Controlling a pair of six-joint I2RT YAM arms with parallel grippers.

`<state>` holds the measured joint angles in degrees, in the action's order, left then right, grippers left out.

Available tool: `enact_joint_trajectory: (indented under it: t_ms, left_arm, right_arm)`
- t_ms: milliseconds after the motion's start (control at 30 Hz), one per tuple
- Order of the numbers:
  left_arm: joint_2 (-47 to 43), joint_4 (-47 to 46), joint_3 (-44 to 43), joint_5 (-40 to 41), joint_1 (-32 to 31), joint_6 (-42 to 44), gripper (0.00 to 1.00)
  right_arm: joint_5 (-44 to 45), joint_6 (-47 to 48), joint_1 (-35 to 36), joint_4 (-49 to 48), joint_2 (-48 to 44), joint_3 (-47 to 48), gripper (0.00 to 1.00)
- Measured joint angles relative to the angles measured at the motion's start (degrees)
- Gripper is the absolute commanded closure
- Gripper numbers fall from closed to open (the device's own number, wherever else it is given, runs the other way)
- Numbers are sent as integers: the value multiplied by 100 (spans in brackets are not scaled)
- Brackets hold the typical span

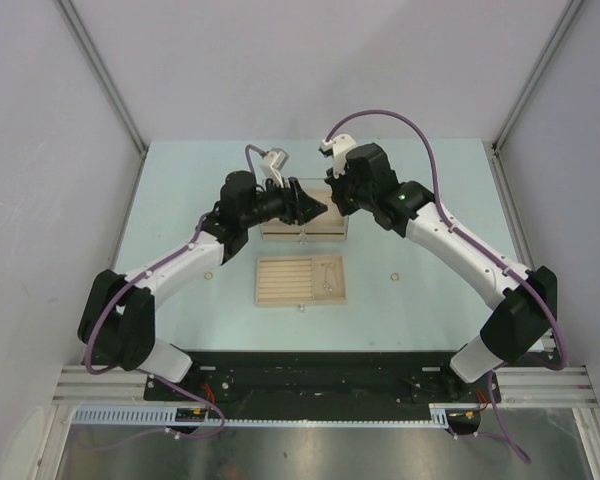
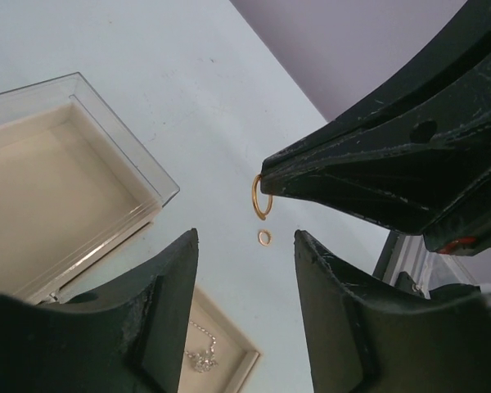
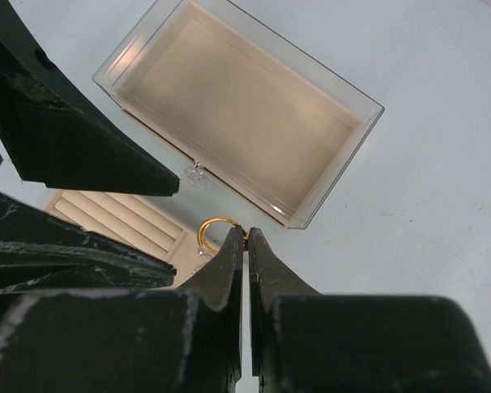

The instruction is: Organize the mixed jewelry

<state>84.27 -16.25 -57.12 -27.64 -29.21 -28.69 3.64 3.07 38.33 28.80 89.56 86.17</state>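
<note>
We see the right end effector [image 3: 246, 235] pressed together on a gold ring [image 3: 215, 227], which it holds over the middle of the surface [image 1: 180, 180], just beside the clear box [image 3: 245, 106] on the side toward the near edge. The left end effector [image 2: 245, 237] faces it with fingers apart, gripping nothing. A second gold ring [image 2: 264, 237] lies on the surface nearby. A silvery chain [image 2: 200, 356] rests in the slotted tray [image 1: 280, 280], closer to the near edge.
</note>
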Motion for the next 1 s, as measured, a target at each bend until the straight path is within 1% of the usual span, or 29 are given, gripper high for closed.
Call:
enact_joint_trajectory:
  t_ms: [67,200,367,533,867,1000]
  left_arm:
    - [55,-42,-37,-22,-20,-98,50]
    - [179,-98,-142,-96,-98,-208,51]
    - [271,-199,-197,-149,-181,-332,60]
    - [299,-216,-227,-153,-201,-391,66]
    - [339,-232,-247,-146,-201,-391,70]
    - [350,-236,-258,-144,-201,-389,71]
  right_arm:
    - [13,-9,15,2,0,0,100]
    - [28,-11,26,2,0,0,100]
    - [48,-11,37,2,0,0,100]
    - [50,-11,50,2,0,0,100]
    - [70,-9,50,4,0,0,100]
    - [94,-9,52,4,0,0,100]
